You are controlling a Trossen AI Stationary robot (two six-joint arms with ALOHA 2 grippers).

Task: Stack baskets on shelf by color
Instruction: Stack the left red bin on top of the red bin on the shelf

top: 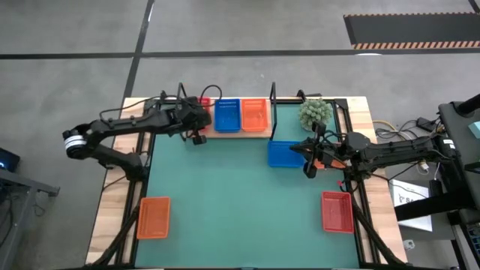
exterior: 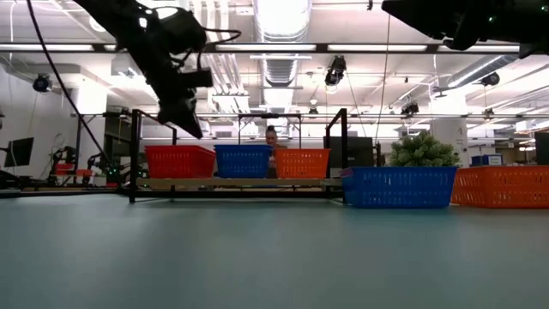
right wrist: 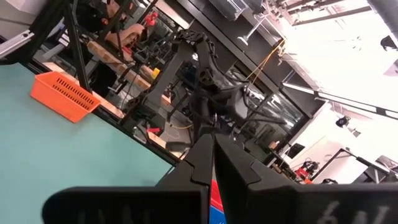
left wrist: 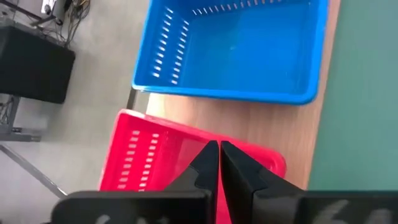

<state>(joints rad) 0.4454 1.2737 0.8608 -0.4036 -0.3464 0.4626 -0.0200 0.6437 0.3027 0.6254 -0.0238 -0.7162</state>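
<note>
Closest to the low camera, bare green table (exterior: 257,257) is stretching back to the shelf (exterior: 232,183), where red (exterior: 179,160), blue (exterior: 243,160) and orange (exterior: 301,162) baskets are sitting in a row. Left gripper (top: 199,127) is hovering over the red one with fingers pressed together, holding nothing. Right gripper (top: 310,159), also closed and empty, is hanging just beside a loose blue basket (top: 285,154) (its long side running along the shelf's front edge), so the right arm is nearer. Another orange (top: 154,217) and red (top: 337,211) are waiting well apart at the near corners
</note>
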